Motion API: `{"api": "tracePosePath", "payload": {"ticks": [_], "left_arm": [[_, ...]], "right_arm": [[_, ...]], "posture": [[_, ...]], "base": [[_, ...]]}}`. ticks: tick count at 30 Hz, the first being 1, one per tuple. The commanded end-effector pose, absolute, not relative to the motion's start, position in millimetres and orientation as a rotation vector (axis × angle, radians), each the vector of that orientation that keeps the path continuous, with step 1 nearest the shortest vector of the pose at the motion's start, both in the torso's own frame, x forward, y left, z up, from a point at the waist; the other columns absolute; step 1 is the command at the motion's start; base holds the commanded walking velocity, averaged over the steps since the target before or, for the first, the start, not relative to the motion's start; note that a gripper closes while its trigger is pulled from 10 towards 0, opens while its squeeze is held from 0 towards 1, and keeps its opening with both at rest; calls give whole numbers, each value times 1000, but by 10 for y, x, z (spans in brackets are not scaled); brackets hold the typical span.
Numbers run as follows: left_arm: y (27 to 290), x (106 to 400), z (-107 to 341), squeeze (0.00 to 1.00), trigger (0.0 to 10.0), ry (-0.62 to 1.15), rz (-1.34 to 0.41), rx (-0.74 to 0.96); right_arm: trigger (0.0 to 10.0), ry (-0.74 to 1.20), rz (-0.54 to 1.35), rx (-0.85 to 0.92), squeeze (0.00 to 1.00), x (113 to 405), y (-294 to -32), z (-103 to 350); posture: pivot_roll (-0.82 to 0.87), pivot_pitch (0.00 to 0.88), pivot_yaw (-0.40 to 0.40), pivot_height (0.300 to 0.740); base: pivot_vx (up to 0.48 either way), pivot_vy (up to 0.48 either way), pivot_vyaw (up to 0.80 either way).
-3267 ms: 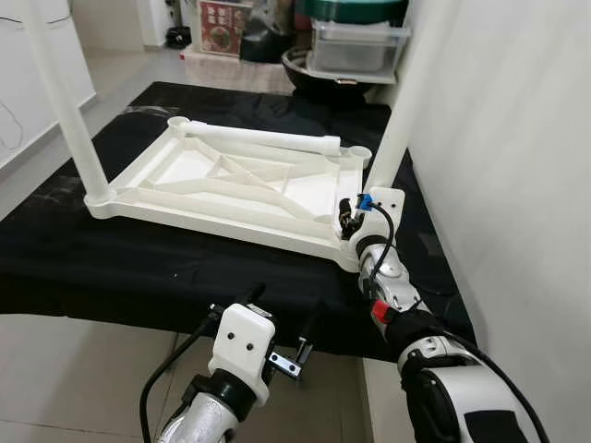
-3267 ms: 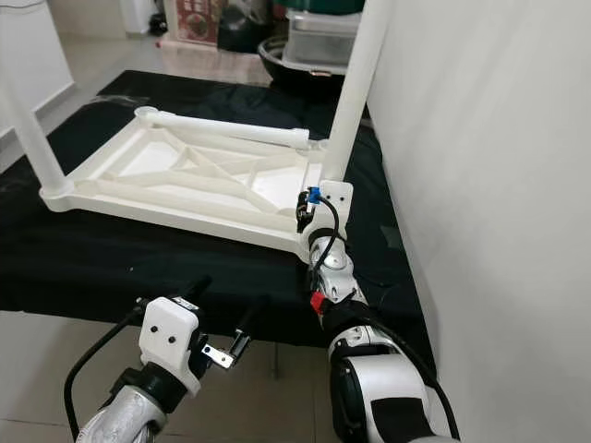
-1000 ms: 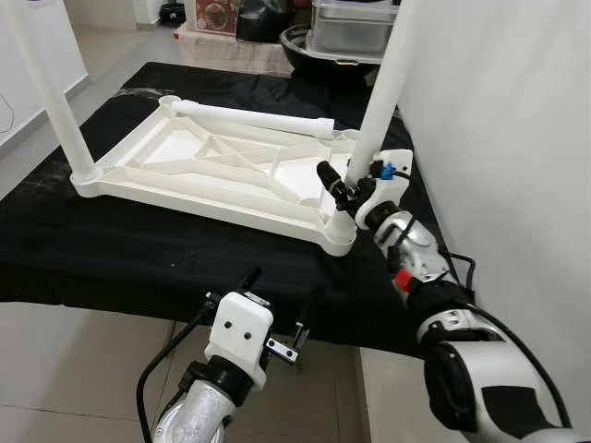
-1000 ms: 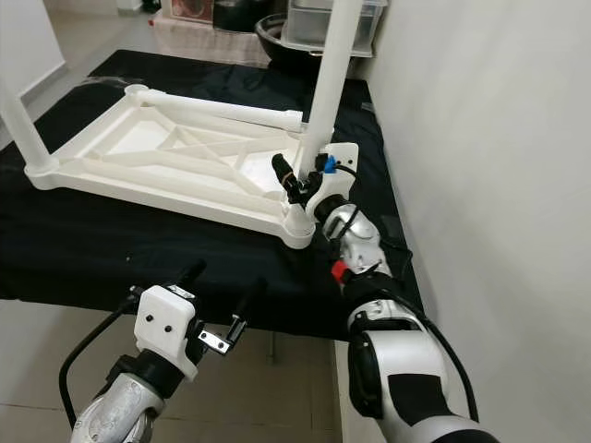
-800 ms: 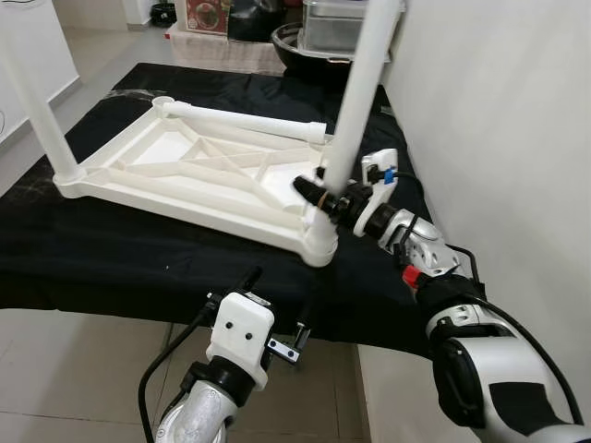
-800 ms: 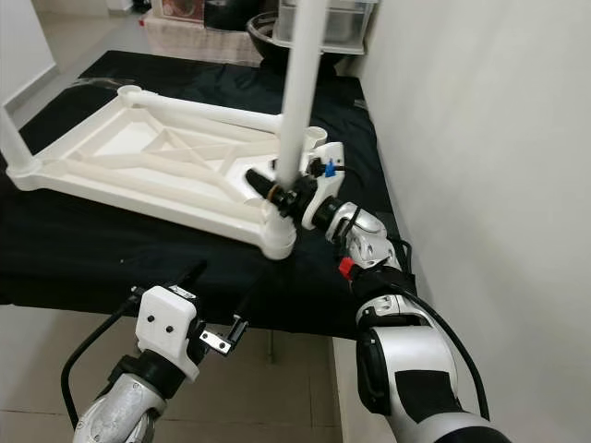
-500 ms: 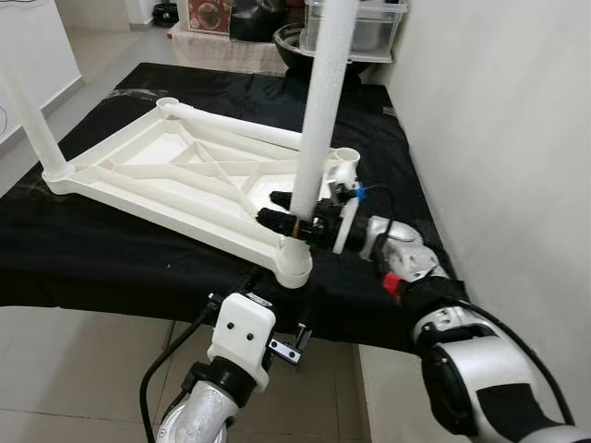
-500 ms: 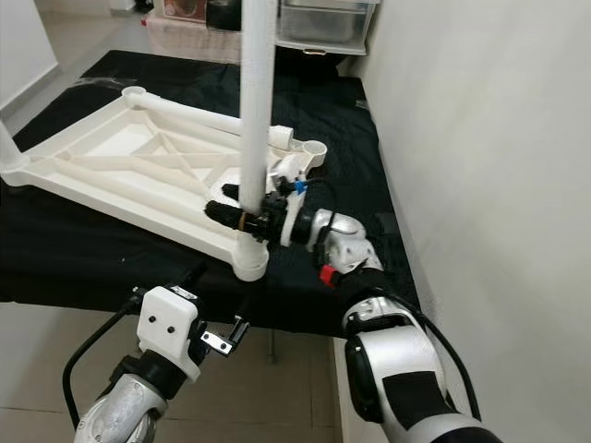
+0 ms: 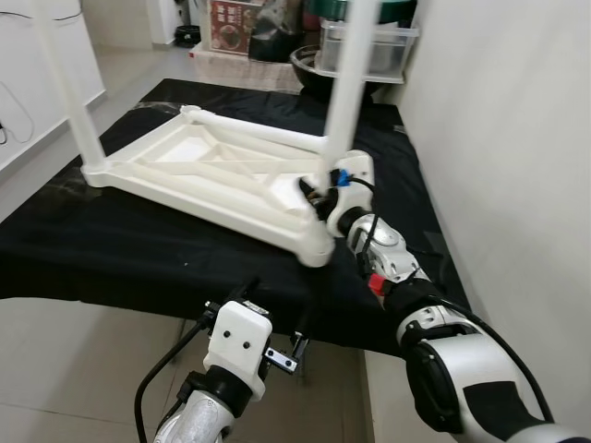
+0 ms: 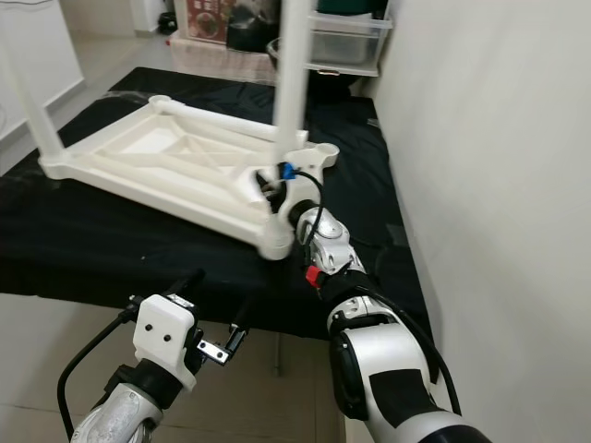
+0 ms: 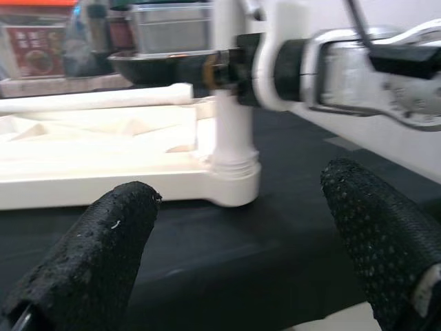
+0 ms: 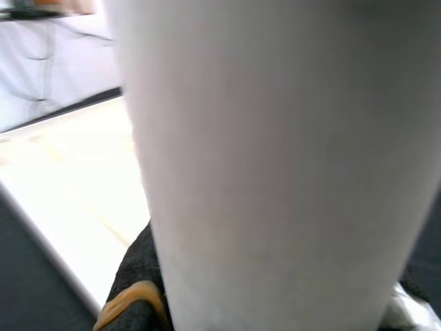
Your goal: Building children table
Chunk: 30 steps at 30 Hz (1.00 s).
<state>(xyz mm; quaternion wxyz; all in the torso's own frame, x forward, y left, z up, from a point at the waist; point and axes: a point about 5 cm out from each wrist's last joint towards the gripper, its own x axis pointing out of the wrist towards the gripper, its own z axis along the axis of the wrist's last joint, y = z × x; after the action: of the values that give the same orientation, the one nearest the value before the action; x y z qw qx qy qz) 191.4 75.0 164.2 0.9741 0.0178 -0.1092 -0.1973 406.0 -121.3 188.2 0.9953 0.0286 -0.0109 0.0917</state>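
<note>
The white tabletop (image 9: 199,175) lies upside down on a black cloth (image 9: 111,263) over the counter, ribs up. Two legs stand in corner sockets: one at the near left corner (image 9: 69,92), and the near right leg (image 9: 343,92), which rises from the corner socket (image 9: 316,247) closest to the robot. The right tool (image 9: 319,196) is clamped on this leg just above the socket, fingers on either side of the tube; its wrist view has the leg (image 12: 275,165) pressed right up against the lens. A third leg (image 9: 263,134) lies loose along the far edge of the tabletop, not yet fitted, and the socket by it at the far right corner (image 10: 323,150) looks vacant. The left tool (image 10: 214,325) hovers low at the counter's front edge, fingers (image 11: 103,255) spread apart, holding nothing. By my reading the job is roughly half done: two legs are in, and the remaining sockets are still to be filled before the table is turned upright.
</note>
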Motion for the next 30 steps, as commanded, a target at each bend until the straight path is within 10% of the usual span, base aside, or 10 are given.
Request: {"api": "tracePosePath", "payload": {"ticks": [1, 7, 8, 11, 12, 17, 18, 30], "left_arm": [[748, 1916, 1629, 0, 10000, -217, -407, 47], [751, 1917, 1630, 0, 10000, -217, -408, 50], [752, 1918, 1630, 0, 10000, -216, -408, 50], [752, 1919, 1630, 0, 10000, -216, -408, 50], [752, 1920, 1631, 0, 10000, -215, -408, 51], [753, 1923, 1630, 0, 10000, -215, -407, 50], [753, 1925, 1630, 0, 10000, -215, -407, 50], [750, 1933, 1635, 0, 10000, -217, -408, 48]], "right_arm": [[0, 143, -121, 68, 0, 3960, -1484, 1492], [0, 143, -339, 148, 0, 3805, -1379, 1355], [10000, 109, -294, 194, 0, 3808, -1255, 1396], [10000, 64, -223, 203, 0, 3825, -1165, 1462], [10000, 26, -179, 215, 1000, 3836, -1110, 1519], [10000, -59, -125, 190, 933, 3882, -1123, 1669], [10000, -90, -55, 203, 0, 3915, -1119, 1746], [10000, -89, 792, 215, 0, 3870, -1056, 1984]], "posture": [[110, 77, -104, 740], [108, 78, -100, 740], [109, 80, -102, 740], [109, 82, -101, 740], [109, 82, -103, 740], [106, 82, -102, 740], [107, 83, -102, 740], [105, 86, -101, 740]], "base": [[0, 0, 0], [0, 0, 0], [0, 0, 0], [0, 0, 0], [0, 0, 0], [0, 0, 0], [0, 0, 0], [0, 0, 0]]}}
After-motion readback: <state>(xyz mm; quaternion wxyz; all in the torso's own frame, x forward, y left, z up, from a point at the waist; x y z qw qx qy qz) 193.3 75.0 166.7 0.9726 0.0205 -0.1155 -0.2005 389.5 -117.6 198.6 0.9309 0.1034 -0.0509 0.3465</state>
